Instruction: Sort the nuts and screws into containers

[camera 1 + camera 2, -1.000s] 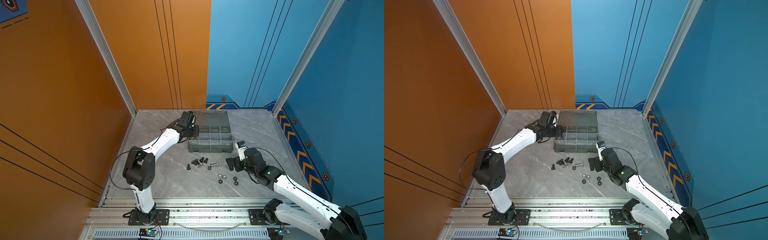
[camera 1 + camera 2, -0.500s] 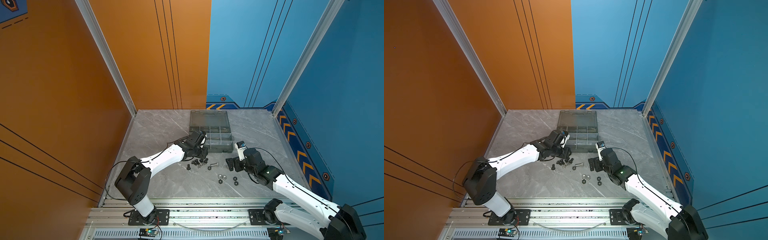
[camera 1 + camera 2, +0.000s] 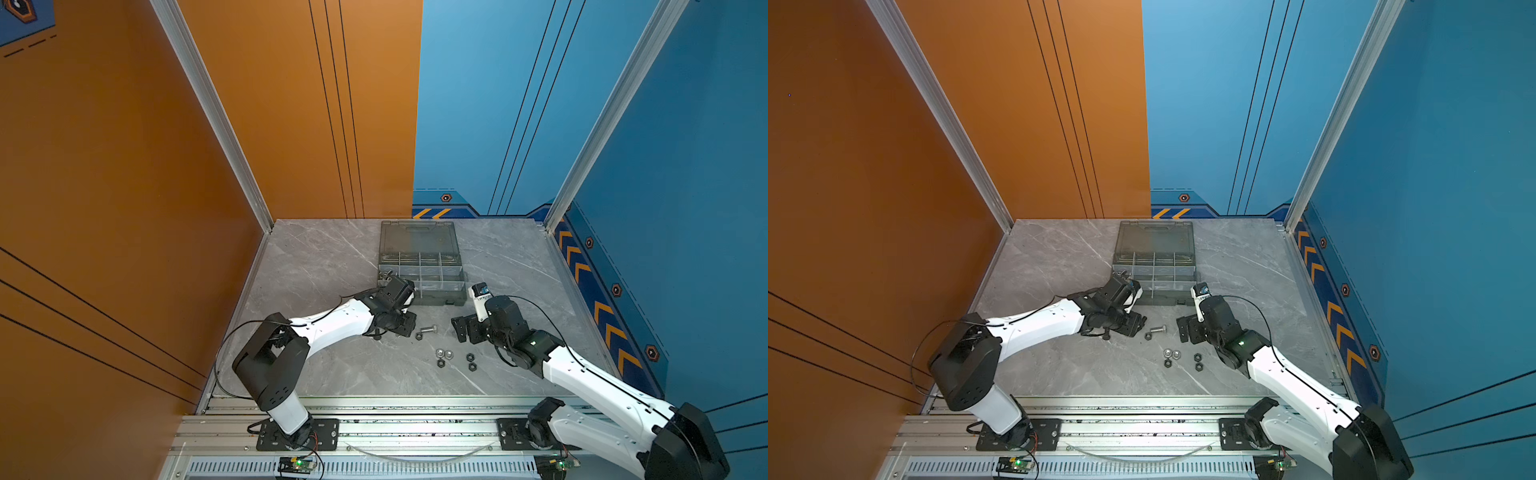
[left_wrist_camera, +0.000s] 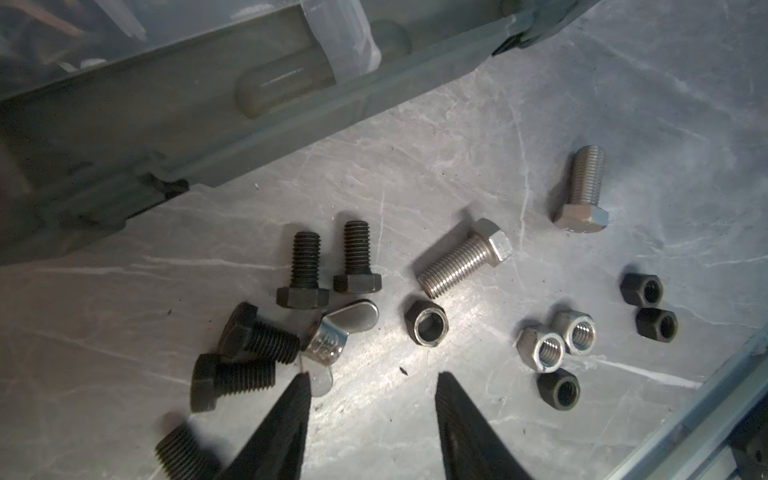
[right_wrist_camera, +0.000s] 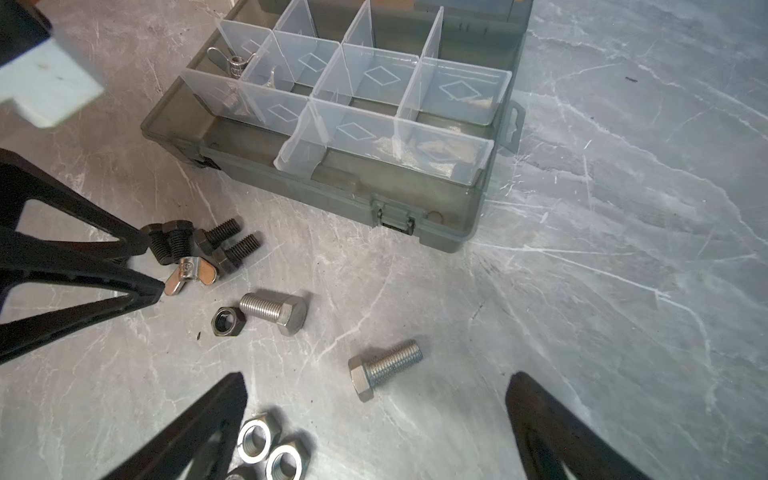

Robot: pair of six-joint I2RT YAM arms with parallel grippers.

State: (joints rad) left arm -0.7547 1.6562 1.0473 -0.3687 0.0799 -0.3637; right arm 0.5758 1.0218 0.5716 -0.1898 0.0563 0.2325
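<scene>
Barely begun: wing nuts (image 5: 232, 62) sit in one corner compartment of the case (image 5: 332, 195); screws (image 4: 305, 266) and nuts (image 4: 557, 343) lie loose on the bench (image 5: 582, 311) before it. The left gripper (image 4: 374, 376) and right gripper (image 5: 376, 376) hold jaws apart, empty.

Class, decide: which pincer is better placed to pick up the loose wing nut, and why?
Left. The left pincer, open, has a tip beside the wing nut; the right pincer, also open, hangs farther off near the silver hex nuts.

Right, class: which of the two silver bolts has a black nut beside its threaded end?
The silver bolt nearer the black bolts, black nut at its tip; the other bolt lies alone.
</scene>
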